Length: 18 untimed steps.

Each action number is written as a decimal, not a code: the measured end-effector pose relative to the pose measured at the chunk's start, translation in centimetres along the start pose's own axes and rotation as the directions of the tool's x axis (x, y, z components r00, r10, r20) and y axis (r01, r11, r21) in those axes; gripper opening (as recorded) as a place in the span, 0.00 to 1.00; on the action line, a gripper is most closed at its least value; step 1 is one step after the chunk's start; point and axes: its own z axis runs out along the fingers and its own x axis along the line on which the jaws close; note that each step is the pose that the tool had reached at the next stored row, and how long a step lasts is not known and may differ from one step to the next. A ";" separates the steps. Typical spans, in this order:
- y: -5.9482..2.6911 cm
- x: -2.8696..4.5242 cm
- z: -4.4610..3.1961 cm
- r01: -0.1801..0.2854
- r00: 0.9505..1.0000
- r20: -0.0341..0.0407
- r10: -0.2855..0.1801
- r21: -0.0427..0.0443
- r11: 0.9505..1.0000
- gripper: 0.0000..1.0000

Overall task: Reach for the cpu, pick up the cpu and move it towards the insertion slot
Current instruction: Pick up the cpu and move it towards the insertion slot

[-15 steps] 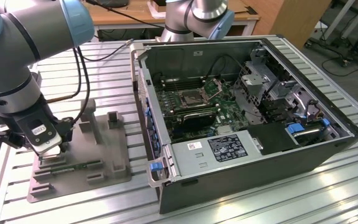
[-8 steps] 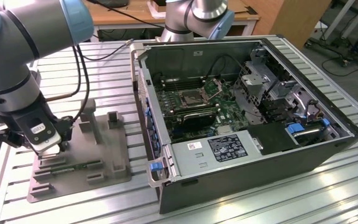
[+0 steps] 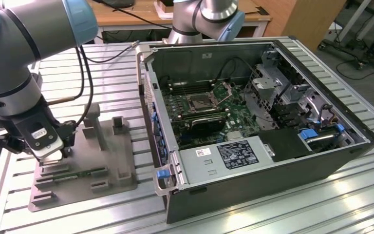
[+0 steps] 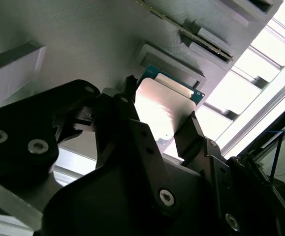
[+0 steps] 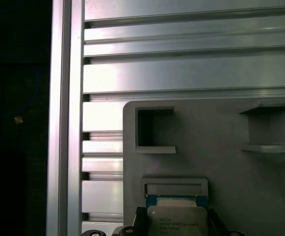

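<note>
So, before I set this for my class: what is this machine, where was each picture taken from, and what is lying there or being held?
It is a jointed robot arm ending in a two-fingered pincer. The exterior view comes from a camera off the arm, looking across a slatted metal table. Both wrist views come from cameras riding on the arm, near the pincer. On the table stands an open computer case; on its green board sits the insertion slot, a square socket. Toward the exterior view's left lies a grey tray carrying a thin memory stick. In both wrist views the pincer's fingers press opposite edges of the cpu, a small silver-topped chip, at a pocket of the tray.
</note>
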 end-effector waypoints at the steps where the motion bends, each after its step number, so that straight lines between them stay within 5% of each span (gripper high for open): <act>1: 0.00 0.00 -0.01 0.000 1.000 0.000 0.000 0.000 1.000 0.55; 18: 0.01 0.00 -0.30 0.000 1.000 0.000 0.000 -0.001 1.000 0.55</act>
